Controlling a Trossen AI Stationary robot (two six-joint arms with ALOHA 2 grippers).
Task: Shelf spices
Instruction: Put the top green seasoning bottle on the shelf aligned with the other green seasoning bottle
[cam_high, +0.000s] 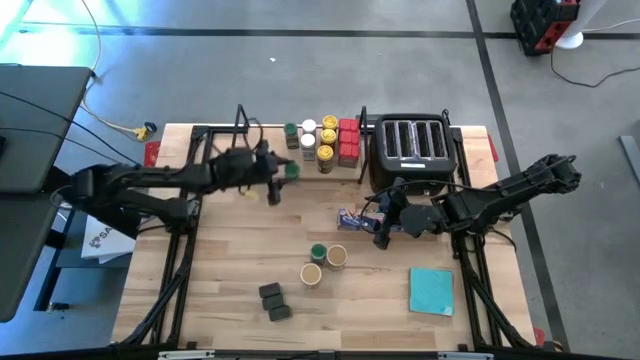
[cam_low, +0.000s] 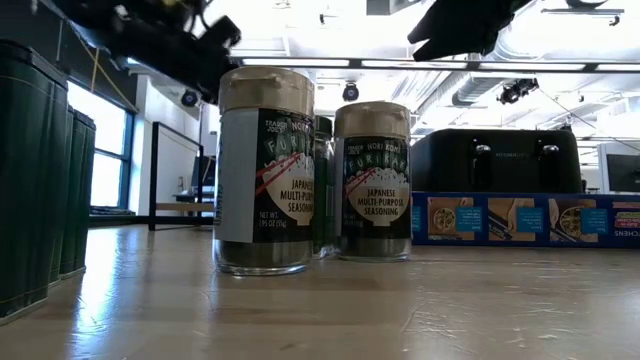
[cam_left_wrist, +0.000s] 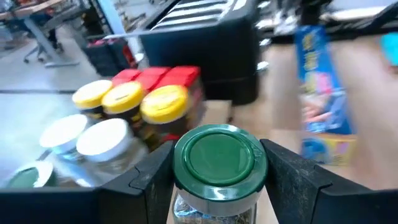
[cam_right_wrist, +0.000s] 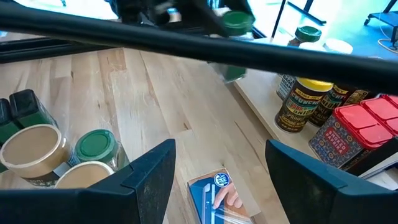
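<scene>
My left gripper (cam_left_wrist: 217, 193) is shut on a green-lidded spice jar (cam_left_wrist: 219, 163), held up in front of the shelf (cam_high: 225, 140); the jar also shows in the high view (cam_high: 291, 170). On the shelf board stand yellow-lidded jars (cam_left_wrist: 127, 99), white-lidded jars (cam_left_wrist: 102, 138) and red tins (cam_left_wrist: 165, 76). Three jars (cam_high: 322, 262) and three dark blocks (cam_high: 274, 302) stand on the table near its middle. My right gripper (cam_right_wrist: 214, 171) hangs open over the long blue box (cam_right_wrist: 214, 199), touching nothing. My left gripper pinches the jar between its two fingers (cam_left_wrist: 152, 183), on the glass sides just under the green lid (cam_left_wrist: 181, 200). The fingers come almost level from the table's left side. The jar stands upright in the hold, lifted clear of the table.
The black toaster (cam_high: 410, 150) stands right of the shelf at the far edge. The blue box (cam_high: 352, 218) lies in front of it. A teal pad (cam_high: 432, 290) lies at the near right. Bare wood shows between the table jars and the shelf.
</scene>
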